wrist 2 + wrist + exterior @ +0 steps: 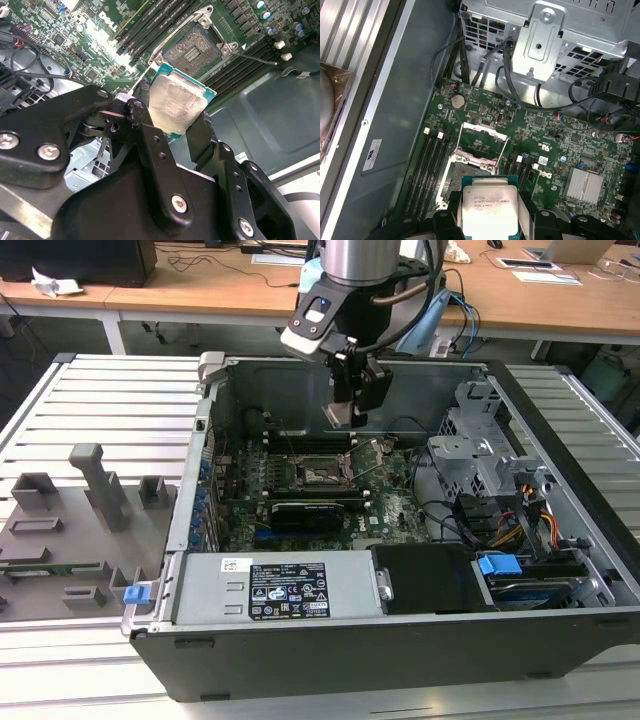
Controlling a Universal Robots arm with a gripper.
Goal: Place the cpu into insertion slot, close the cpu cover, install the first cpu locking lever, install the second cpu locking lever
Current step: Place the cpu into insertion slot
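Gripper (175, 112) pinches the chip (486, 210) by two opposite edges, held in the air near the socket (194, 47), not touching it. Cover (482, 142) stands open. Judgement: square the chip to the socket; lower it level, unforced.

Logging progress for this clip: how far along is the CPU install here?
Nothing finished: the slot is empty and the cover stands open. In hand: the gripper holds the cpu over the slot. Left: seating it, closing the cover, both levers.
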